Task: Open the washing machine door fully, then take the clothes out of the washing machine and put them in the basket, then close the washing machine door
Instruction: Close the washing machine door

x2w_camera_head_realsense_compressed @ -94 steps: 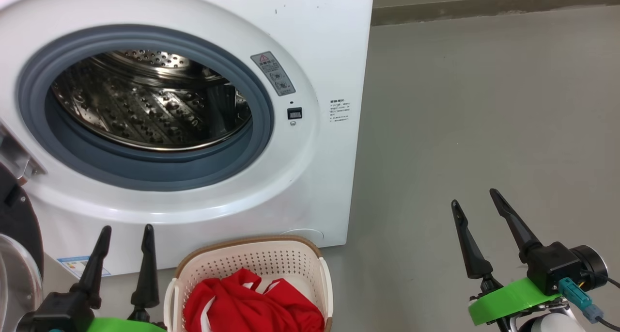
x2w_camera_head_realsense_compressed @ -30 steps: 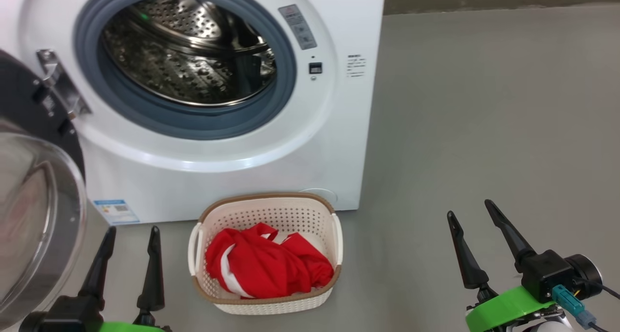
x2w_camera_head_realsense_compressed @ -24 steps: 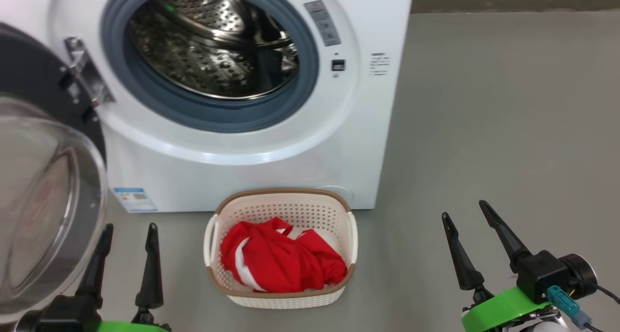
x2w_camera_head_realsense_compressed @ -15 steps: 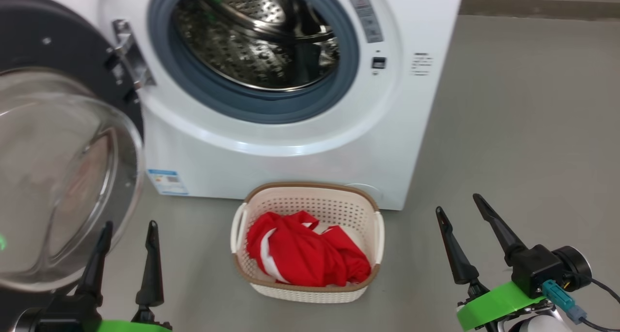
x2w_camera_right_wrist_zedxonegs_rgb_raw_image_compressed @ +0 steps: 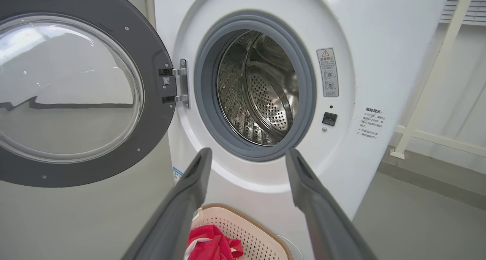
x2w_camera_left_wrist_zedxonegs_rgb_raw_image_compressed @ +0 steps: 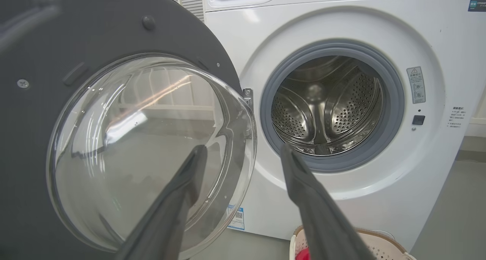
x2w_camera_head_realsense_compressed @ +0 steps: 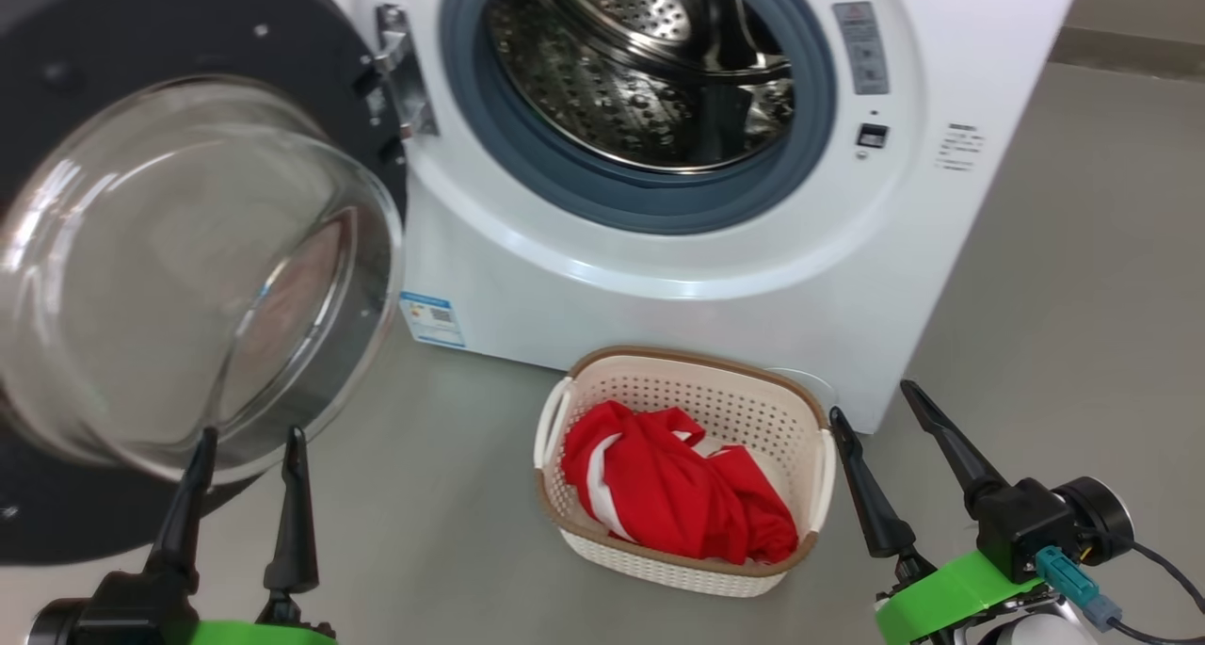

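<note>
The washing machine door (x2w_camera_head_realsense_compressed: 188, 24) is standing swung wide open at the left of the washing machine (x2w_camera_head_realsense_compressed: 659, 278), hanging from a metal hinge (x2w_camera_head_realsense_compressed: 400, 71) at the left edge of the round opening. Its dark rim is facing the robot, and its clear glass bowl (x2w_camera_head_realsense_compressed: 188, 268) is bulging outward. Inside the grey rubber ring (x2w_camera_head_realsense_compressed: 527, 155), the perforated steel drum (x2w_camera_head_realsense_compressed: 640, 71) is catching the light. The basket (x2w_camera_head_realsense_compressed: 697, 358) is sitting on the grey floor (x2w_camera_head_realsense_compressed: 1083, 297) just in front of the machine's lower front, toward its right side. The clothes (x2w_camera_head_realsense_compressed: 678, 499) are lying bunched inside the basket, red with a white band showing. A small blue label (x2w_camera_head_realsense_compressed: 431, 318) is showing low on the machine's front, left of the basket. The left hand (x2w_camera_head_realsense_compressed: 251, 435) is hovering at the lower left of the head view, fingers spread apart and gripping nothing, its tips lying against the lower edge of the glass bowl in that view. The right hand (x2w_camera_head_realsense_compressed: 871, 400) is hovering just right of the basket, over the floor, its fingers likewise spread wide and empty.
</note>
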Available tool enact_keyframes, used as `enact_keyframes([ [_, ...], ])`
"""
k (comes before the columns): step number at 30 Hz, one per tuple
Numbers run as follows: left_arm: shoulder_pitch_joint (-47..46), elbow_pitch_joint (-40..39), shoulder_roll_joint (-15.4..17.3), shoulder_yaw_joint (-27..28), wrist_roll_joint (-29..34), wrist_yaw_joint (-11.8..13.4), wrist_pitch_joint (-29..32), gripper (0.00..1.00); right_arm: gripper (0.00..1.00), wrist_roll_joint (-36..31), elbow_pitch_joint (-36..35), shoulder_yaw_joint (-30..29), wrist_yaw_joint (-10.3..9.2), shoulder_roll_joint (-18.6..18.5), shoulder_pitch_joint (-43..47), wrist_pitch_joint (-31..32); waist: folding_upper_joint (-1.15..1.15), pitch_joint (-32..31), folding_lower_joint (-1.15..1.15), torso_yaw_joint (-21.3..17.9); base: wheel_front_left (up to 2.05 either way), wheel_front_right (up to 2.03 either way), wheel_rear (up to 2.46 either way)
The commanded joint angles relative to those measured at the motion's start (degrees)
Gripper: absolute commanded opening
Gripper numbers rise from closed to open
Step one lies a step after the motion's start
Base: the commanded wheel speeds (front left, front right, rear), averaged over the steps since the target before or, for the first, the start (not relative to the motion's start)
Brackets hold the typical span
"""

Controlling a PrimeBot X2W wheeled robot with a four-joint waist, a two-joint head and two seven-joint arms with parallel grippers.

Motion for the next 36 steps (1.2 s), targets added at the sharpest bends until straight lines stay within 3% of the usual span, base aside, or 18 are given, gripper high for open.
enact_keyframes([
  [1, -0.9, -1.4, 0.9, 1.6, 0.4, 0.7, -0.4, 1.0, 1.0, -1.0, -1.2, 1.7, 0.35, -0.2, -2.8, -0.3, 0.0, -0.1, 0.0, 1.9, 0.0, 0.0, 0.0],
  [20, -0.6, -0.5, 1.4, 1.5, -0.1, 2.5, -0.4, 1.0, 1.0, -0.6, -0.7, 3.1, 0.35, -0.2, -3.4, -0.3, 0.0, -0.7, 0.0, 7.3, 0.0, 0.0, 0.0],
  [34, -0.3, -0.6, 1.7, 1.4, -0.7, 3.2, -0.4, 1.0, 1.0, -0.5, -0.2, 3.9, 0.35, -0.2, -3.0, -0.3, 0.0, -1.1, 0.0, 7.7, 0.0, 0.0, 0.0],
  [35, -0.4, -0.7, 1.7, 1.4, -0.8, 3.2, -0.4, 0.89, 1.0, -0.5, -0.2, 3.9, 0.35, -0.2, -3.0, -0.3, 0.0, -1.1, 0.0, 7.6, 0.0, 0.0, 0.0],
  [36, -0.5, -0.9, 1.6, 1.5, -1.2, 3.2, -0.4, 0.47, 1.0, -0.5, -0.2, 4.0, 0.35, -0.2, -2.9, -0.3, 0.0, -1.1, 0.0, 7.6, 0.0, 0.0, 0.0],
])
